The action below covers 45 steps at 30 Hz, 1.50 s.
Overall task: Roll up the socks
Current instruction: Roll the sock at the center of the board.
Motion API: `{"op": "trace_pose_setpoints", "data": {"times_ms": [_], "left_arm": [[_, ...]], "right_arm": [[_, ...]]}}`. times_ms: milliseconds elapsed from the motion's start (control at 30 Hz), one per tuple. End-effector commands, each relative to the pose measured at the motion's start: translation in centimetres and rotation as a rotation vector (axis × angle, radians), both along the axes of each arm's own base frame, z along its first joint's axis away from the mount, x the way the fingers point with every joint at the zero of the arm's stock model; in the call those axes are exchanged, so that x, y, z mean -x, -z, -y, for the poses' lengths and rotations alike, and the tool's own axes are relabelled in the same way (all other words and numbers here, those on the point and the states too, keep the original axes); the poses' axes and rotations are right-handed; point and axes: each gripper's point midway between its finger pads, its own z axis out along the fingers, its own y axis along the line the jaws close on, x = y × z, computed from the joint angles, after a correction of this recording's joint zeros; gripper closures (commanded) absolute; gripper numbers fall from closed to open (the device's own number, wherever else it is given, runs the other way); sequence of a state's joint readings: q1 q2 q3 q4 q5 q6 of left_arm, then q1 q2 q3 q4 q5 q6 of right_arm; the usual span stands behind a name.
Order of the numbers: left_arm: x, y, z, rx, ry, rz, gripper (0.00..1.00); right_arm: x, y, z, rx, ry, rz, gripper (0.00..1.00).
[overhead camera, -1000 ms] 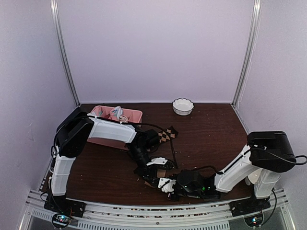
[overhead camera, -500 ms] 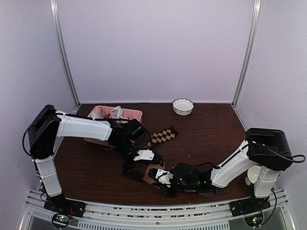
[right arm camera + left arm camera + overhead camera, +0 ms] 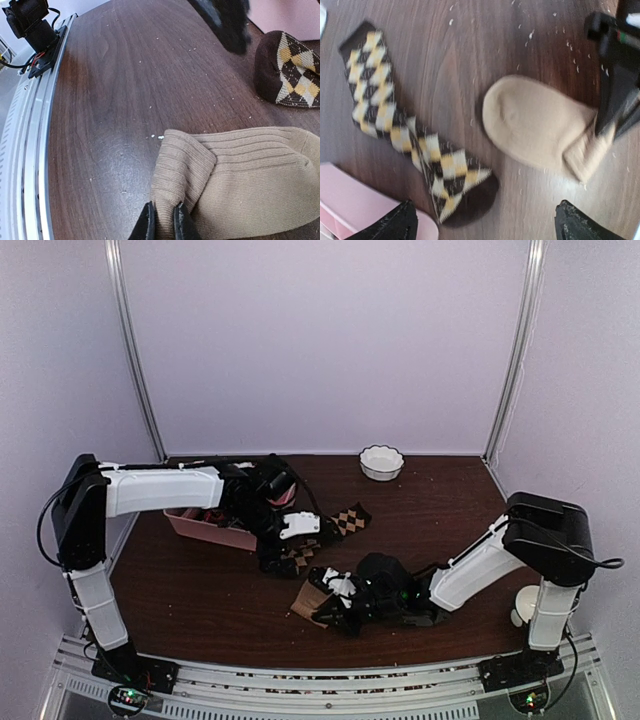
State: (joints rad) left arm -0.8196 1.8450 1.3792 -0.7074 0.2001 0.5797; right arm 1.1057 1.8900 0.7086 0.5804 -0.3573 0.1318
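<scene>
The plain tan sock (image 3: 540,127) lies flat on the dark wooden table, its ribbed cuff end folded over. My right gripper (image 3: 164,222) is shut on that folded cuff (image 3: 182,165); from above it sits at the sock's right end (image 3: 338,602). The dark brown argyle sock (image 3: 405,130) lies stretched out beside it, untouched, toe towards the tan sock (image 3: 312,597). My left gripper (image 3: 485,225) hangs wide open above the argyle sock's toe, holding nothing; from above it is over the argyle sock (image 3: 340,525) near the tray.
A pink divided tray (image 3: 205,528) stands at the back left, partly hidden under my left arm. A white scalloped bowl (image 3: 381,461) sits at the back edge. A white object (image 3: 522,606) stands by the right arm's base. The metal rail (image 3: 30,150) marks the near edge.
My left gripper has opened and drawn back from the tan sock toward the tray. The right gripper, still pinching the cuff, has shifted slightly left and the tan sock now shows.
</scene>
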Motion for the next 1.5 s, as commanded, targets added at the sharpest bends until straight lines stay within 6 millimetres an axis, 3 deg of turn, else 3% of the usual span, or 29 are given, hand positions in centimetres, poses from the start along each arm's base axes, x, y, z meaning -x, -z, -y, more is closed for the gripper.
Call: {"op": "trace_pose_setpoints", "data": {"times_ms": [0, 100, 167, 200, 233, 300, 433, 500, 700, 833, 900, 967, 1167, 1467], "left_arm": [[1.0, -1.6, -2.6, 0.0, -0.014, -0.055, 0.02], [-2.1, -4.6, -3.7, 0.053, -0.141, 0.163, 0.02], [-6.7, -4.7, -6.9, 0.035, -0.487, 0.319, 0.02], [-7.5, -4.0, -7.8, 0.004, -0.527, 0.293, 0.05], [-6.9, -3.0, -7.6, -0.008, -0.491, 0.168, 0.14], [-5.0, -1.7, -7.4, 0.009, -0.425, -0.005, 0.15], [-1.5, -2.1, -4.8, 0.112, -0.209, 0.14, 0.06], [0.5, -0.5, -3.8, 0.095, -0.142, 0.06, 0.02], [6.1, 1.6, 0.2, 0.074, 0.1, -0.001, 0.11], [7.6, 1.9, 2.4, 0.071, 0.171, -0.019, 0.19], [6.6, 2.1, 2.8, 0.055, 0.156, 0.037, 0.19], [3.9, 2.2, 2.4, 0.023, 0.066, 0.13, 0.19], [-2.3, 3.6, -1.3, -0.06, -0.136, 0.266, 0.22], [-6.9, 3.8, -4.4, -0.123, -0.174, 0.463, 0.29]], "right_arm": [[3.7, 9.1, 7.1, 0.332, 0.036, -0.25, 1.0], [3.7, 8.9, 7.3, 0.328, 0.051, -0.253, 1.0], [3.6, 8.7, 7.3, 0.322, 0.055, -0.253, 1.0], [3.5, 8.6, 7.3, 0.316, 0.059, -0.253, 1.0], [3.5, 8.5, 7.3, 0.314, 0.062, -0.255, 1.0], [3.3, 8.1, 7.0, 0.298, 0.07, -0.265, 1.0], [3.1, 7.4, 6.3, 0.269, 0.076, -0.315, 1.0], [3.2, 7.3, 6.0, 0.258, 0.072, -0.345, 1.0], [2.4, 8.3, 6.3, 0.257, 0.155, -0.467, 1.0], [2.2, 8.2, 6.2, 0.22, 0.19, -0.522, 1.0], [2.2, 8.0, 6.2, 0.21, 0.196, -0.527, 1.0], [2.3, 8.0, 6.3, 0.209, 0.197, -0.53, 1.0], [2.8, 8.5, 7.1, 0.222, 0.198, -0.545, 1.0], [3.7, 8.9, 8.0, 0.228, 0.195, -0.575, 1.0]]}}
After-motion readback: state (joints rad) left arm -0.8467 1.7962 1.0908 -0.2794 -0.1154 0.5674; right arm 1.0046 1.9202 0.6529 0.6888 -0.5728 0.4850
